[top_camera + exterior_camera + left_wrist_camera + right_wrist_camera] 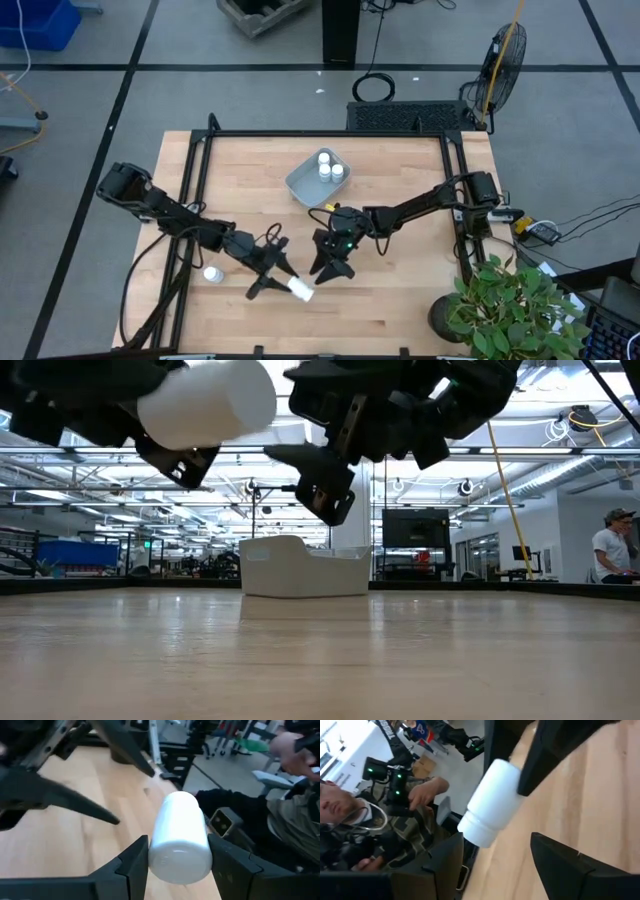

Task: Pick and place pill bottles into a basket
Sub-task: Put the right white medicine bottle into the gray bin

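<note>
Gripping a pill bottle (300,289) clear of the table, left tool (275,278)

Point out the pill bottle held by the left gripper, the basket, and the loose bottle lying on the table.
held pill bottle (179,837): left wrist view, on its white side wall.
basket (300,184): high view, on its near-left rim.
loose bottle (212,274): high view, on its white body, left of the left gripper.
</note>
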Motion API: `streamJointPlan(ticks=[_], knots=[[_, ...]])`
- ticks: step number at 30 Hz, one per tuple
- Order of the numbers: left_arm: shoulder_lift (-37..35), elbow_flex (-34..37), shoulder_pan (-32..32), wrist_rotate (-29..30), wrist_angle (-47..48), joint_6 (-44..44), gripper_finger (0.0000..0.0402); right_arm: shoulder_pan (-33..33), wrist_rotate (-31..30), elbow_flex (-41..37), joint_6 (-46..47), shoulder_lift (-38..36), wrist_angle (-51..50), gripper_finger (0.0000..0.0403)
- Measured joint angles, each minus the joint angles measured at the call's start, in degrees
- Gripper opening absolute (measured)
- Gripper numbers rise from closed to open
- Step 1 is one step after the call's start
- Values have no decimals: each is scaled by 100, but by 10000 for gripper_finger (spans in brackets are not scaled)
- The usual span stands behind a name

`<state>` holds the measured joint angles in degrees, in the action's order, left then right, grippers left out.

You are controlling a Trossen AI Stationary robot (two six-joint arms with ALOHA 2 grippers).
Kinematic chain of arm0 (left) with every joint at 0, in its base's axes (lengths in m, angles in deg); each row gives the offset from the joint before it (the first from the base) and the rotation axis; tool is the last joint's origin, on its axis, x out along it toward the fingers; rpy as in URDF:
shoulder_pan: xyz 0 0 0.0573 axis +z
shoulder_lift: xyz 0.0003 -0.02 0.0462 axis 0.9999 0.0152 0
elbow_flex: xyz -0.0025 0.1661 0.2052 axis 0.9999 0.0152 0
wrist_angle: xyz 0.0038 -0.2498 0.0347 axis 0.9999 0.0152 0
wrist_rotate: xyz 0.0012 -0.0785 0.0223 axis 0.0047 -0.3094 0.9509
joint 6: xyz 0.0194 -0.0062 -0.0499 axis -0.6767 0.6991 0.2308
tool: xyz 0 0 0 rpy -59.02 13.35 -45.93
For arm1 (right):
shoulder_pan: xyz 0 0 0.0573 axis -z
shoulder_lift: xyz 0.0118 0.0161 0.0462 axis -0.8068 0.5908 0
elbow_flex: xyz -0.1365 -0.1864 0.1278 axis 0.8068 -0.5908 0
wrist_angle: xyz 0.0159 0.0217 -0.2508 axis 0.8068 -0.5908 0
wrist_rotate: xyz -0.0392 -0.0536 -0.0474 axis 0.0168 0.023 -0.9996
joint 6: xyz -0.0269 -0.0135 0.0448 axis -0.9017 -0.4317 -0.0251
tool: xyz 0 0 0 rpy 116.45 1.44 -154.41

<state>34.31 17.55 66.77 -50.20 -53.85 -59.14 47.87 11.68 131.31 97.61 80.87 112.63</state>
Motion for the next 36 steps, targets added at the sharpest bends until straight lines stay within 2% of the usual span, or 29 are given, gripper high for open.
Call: streamJointPlan(ticks=[3,7,9,13,16,21,25,29,36], knots=[[-71,7,27,19,19,35,183,-81,-189,-4,-312,0,-79,222],[-262,7,8,-316,-170,36,183,-158,-551,-4,-897,0,-143,222],[-449,1,5,-199,-70,-33,183,-174,-789,-4,-1285,0,-178,222],[-981,30,23,490,696,-260,183,-304,-1574,-11,-2203,2,-234,222],[-1551,28,49,970,1525,-286,183,-335,-1878,-11,-2490,2,-311,222],[-2497,28,-26,2017,2359,-256,183,-302,-2223,-16,-2828,7,-398,222],[-3046,28,-214,3125,2555,-342,183,-290,-2646,-26,-2584,7,-299,222],[-3244,26,-310,3840,2561,-438,183,-200,-2678,-31,-2785,15,344,222],[-3253,26,-531,4706,2511,-548,183,-43,-3420,-307,-3455,11,2090,222]])
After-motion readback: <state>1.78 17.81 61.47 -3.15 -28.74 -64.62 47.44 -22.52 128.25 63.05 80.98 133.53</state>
